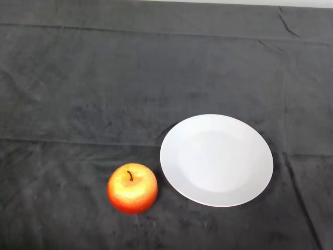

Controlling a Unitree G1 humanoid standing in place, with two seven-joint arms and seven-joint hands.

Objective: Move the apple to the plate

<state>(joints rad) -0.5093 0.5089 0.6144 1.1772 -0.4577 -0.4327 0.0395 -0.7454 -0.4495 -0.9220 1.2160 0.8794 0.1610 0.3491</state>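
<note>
A red and yellow apple (132, 188) with a short dark stem stands upright on the dark cloth near the front of the table. A round white plate (216, 159) lies on the cloth just to the right of the apple and a little farther back. A narrow strip of cloth separates the two. Nothing lies on the plate.
The dark cloth (104, 88) covers the whole table, with folds and creases across it. The table's far edge (234, 3) shows as a pale strip at the top.
</note>
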